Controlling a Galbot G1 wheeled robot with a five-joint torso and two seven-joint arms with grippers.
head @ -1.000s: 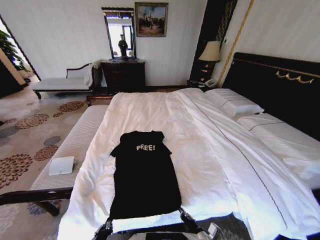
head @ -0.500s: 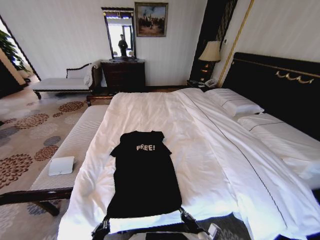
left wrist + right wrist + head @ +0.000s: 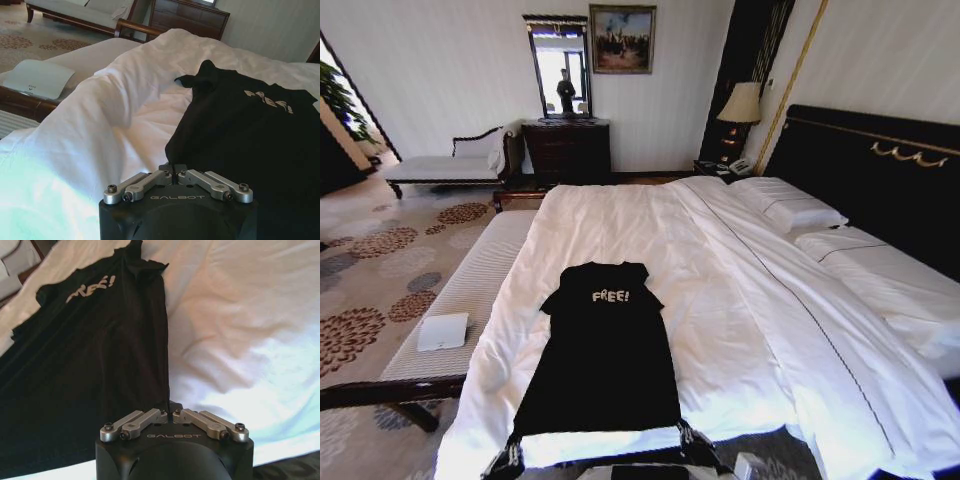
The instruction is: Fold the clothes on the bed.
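The clothes, a black T-shirt (image 3: 605,350) with white "FREE!" lettering, lie flat on the white bed (image 3: 750,300), collar toward the far end. My left gripper (image 3: 510,456) is shut on the left corner of the hem at the near edge of the bed. In the left wrist view the left gripper (image 3: 173,171) pinches the T-shirt (image 3: 250,130) at its edge. My right gripper (image 3: 686,438) is shut on the right hem corner. The right wrist view shows the right gripper (image 3: 170,410) closed on the T-shirt (image 3: 100,350). The hem is stretched taut between them.
A pale striped bench (image 3: 470,285) runs along the bed's left side with a small white box (image 3: 443,331) on it. Pillows (image 3: 790,205) and a dark headboard (image 3: 880,170) are at the right. A chaise (image 3: 450,165) and dresser (image 3: 567,148) stand by the far wall.
My left gripper has moved left with the hem corner, spreading the bottom of the T-shirt wider. The right gripper has mainly moved up.
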